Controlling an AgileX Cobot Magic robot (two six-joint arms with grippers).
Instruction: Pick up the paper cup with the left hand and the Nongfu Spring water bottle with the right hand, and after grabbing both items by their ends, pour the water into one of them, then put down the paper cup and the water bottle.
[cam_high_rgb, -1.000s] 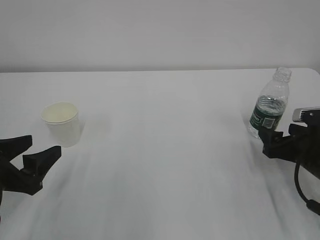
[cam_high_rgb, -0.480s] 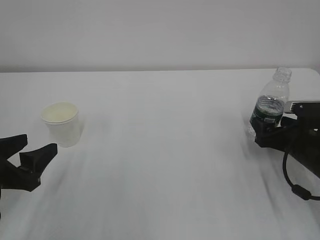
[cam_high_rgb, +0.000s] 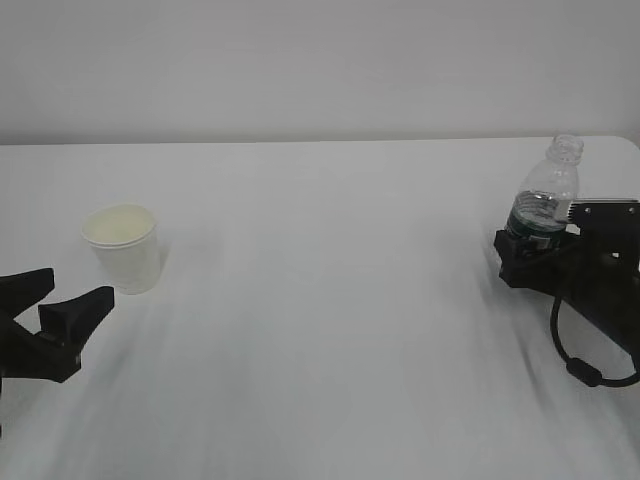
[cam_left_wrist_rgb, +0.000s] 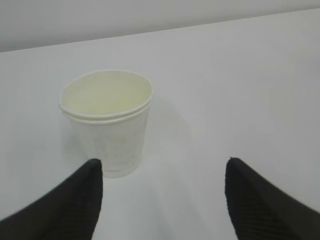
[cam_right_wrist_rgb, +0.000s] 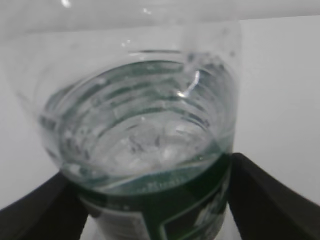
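White tabletop (cam_high_rgb: 330, 300), plain wall behind. Paper cup (cam_high_rgb: 124, 247) stood left, not yet grasped; left hand (cam_high_rgb: 48, 318) spread wide, just short of it. Nongfu Spring water bottle (cam_high_rgb: 545, 205) upright far right, flanked by right hand (cam_high_rgb: 537, 250), jaws parted, grip not closed. Lifting, pouring, setting down all left

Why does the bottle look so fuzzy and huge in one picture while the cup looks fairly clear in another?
In the right wrist view the water bottle fills the frame and is out of focus, with small bright glints on the plastic. In the left wrist view the paper cup is sharper, casting a soft shadow to its right. The exterior view is evenly lit and slightly hazy.
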